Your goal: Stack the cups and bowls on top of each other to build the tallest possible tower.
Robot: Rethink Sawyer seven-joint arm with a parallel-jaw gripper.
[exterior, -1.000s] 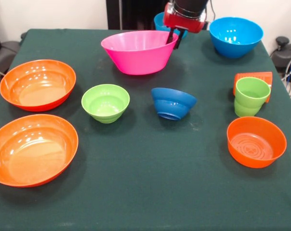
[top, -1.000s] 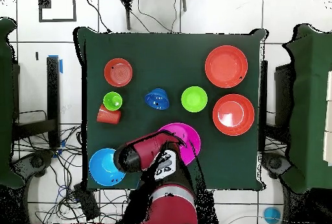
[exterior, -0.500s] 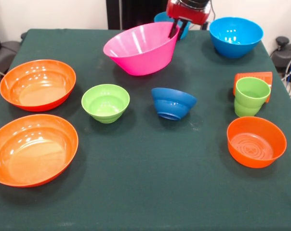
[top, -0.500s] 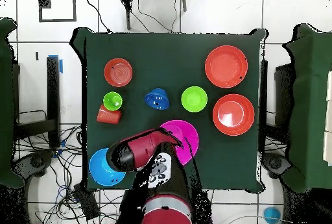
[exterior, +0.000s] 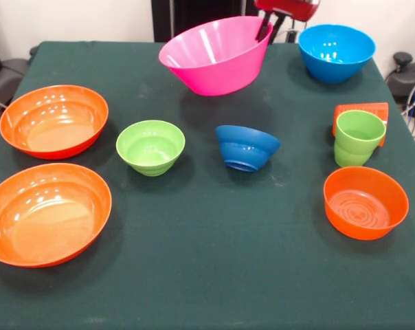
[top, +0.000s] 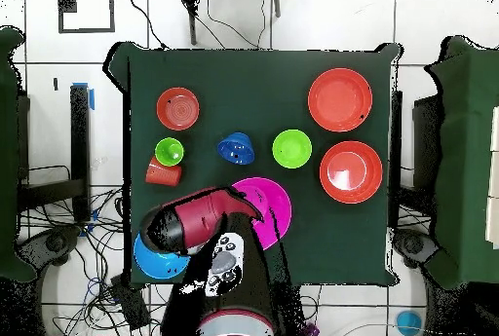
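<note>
Front view: pincer [exterior: 265,29] clenched on tilted, raised pink bowl [exterior: 214,55], sky blue bowl [exterior: 336,51] beside.

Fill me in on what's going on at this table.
The gripper has the pink bowl by its rim, jaws shut on it, and holds it tilted, off the table. Nothing is stacked yet: two wide orange bowls, the green bowl, the dark blue bowl and the green cup sit apart on the cloth.

glossy red arm [top: 195,217], black joints, dark gripper [exterior: 266,29]
</note>
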